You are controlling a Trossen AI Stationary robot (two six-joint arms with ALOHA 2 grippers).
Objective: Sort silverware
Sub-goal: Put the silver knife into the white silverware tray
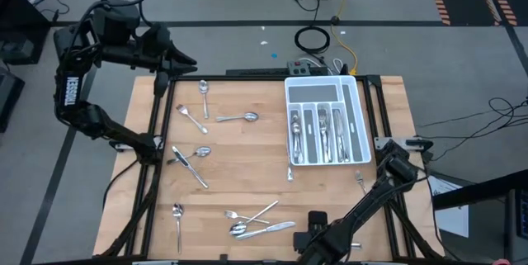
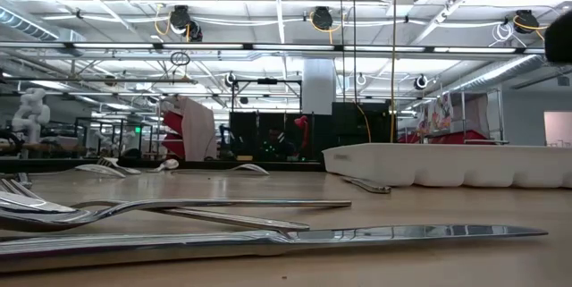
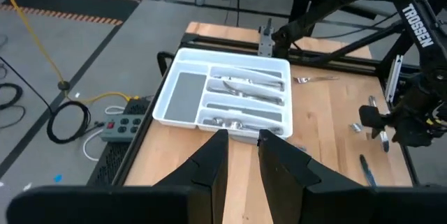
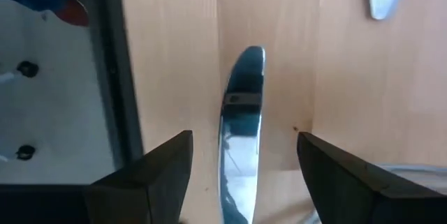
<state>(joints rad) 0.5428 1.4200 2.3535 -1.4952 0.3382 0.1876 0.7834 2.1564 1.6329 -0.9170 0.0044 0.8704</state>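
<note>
the table [image 1: 247, 162] holds loose silverware [image 1: 247, 117] across its left and near side; more lies sorted in the tray [image 1: 290, 92]. the right gripper [image 4: 244, 165], jaws wide open, hangs low at the near edge, straddling a knife [image 4: 241, 123] without touching it. to do this well, i judge it should centre on the handle, settle flat, then close. the left gripper [image 3: 242, 158] waits off the far left corner, jaws slightly parted, empty. "trossen" [image 3: 415, 26] reads on the right arm.

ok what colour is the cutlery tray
White, with grey compartment floors; the cutlery tray shows best in the high view.
</note>
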